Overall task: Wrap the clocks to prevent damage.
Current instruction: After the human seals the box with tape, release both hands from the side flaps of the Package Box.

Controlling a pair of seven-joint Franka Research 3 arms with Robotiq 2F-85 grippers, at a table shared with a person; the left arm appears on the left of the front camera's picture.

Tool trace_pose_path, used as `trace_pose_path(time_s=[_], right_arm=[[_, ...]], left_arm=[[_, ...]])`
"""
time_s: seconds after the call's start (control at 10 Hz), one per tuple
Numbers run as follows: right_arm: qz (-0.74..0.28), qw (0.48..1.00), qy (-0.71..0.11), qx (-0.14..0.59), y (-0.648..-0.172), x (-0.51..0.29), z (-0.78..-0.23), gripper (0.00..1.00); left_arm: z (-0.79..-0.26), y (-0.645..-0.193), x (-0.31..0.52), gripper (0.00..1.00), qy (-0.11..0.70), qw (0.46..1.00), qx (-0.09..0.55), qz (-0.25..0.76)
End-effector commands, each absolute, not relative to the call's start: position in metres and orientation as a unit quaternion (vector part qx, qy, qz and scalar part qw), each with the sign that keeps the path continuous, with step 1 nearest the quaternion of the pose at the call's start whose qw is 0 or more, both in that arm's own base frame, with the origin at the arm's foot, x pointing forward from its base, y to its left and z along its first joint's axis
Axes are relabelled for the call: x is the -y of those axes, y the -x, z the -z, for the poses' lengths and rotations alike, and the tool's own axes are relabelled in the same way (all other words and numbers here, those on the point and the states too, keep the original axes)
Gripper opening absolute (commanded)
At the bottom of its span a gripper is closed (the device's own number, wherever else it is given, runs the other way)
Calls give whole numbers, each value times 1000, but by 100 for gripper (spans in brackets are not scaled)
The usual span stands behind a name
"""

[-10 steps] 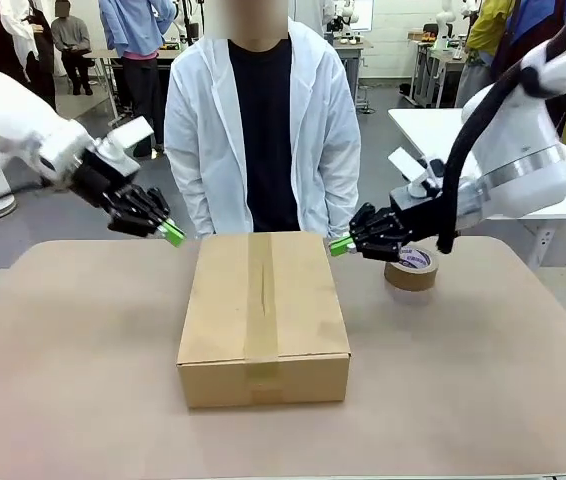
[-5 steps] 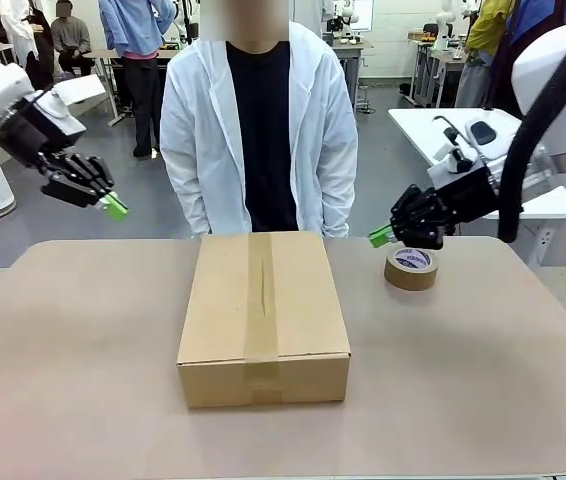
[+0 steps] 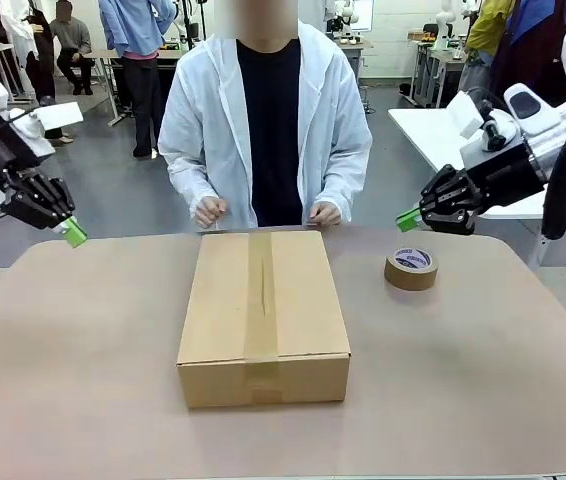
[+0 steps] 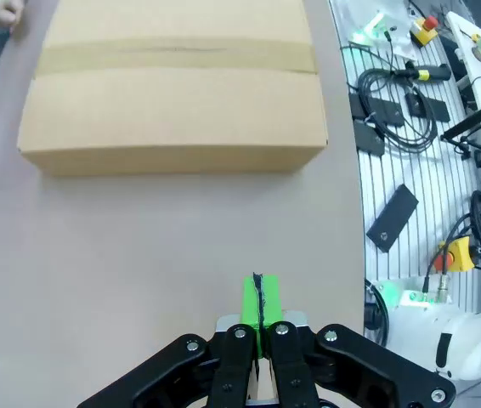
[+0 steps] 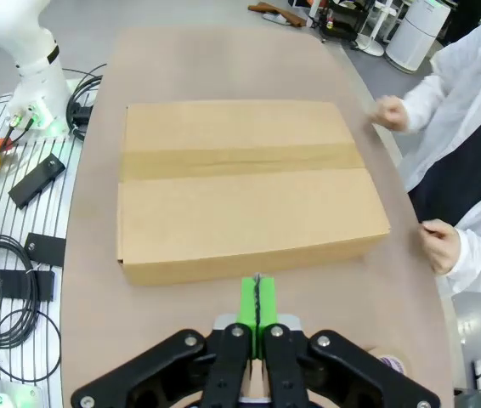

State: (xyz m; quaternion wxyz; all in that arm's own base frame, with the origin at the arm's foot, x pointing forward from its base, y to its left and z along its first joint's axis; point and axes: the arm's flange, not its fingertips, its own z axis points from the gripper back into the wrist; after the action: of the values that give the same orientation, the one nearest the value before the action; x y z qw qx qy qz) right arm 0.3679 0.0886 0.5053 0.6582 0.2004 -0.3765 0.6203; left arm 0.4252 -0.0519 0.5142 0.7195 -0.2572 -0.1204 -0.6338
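Observation:
The bubble-wrapped clocks are hidden from every view. A closed brown carton (image 3: 263,312) with tape along its top seam sits mid-table, seen too in the left wrist view (image 4: 172,81) and the right wrist view (image 5: 240,183). My left gripper (image 3: 73,233) hangs shut and empty above the table's far left corner; its green pads (image 4: 259,306) press together. My right gripper (image 3: 408,217) is shut and empty above the far right, over the tape roll (image 3: 411,268); its pads (image 5: 257,302) meet. The person's hands (image 3: 208,211) rest at the carton's far edge.
The person in a white coat (image 3: 263,120) stands at the far side of the brown table (image 3: 73,380). Open tabletop lies left, right and in front of the carton. Cables and devices (image 4: 393,93) lie on a rack beside the table.
Both arms have pulled back from the carton's far corners, left gripper outward to the left, right gripper outward to the right. The person's hands came up to the carton's far edge.

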Motion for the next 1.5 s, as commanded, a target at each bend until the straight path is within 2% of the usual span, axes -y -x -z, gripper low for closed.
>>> trace_pose_path(time_s=[0.0,1.4], right_arm=[[-621,657,-208,373,-372,-90,-497,1],[-621,657,-208,373,-372,-90,-497,1]], left_arm=[[-520,-427,55,0,261,711,135,638],[-520,-427,55,0,261,711,135,638]])
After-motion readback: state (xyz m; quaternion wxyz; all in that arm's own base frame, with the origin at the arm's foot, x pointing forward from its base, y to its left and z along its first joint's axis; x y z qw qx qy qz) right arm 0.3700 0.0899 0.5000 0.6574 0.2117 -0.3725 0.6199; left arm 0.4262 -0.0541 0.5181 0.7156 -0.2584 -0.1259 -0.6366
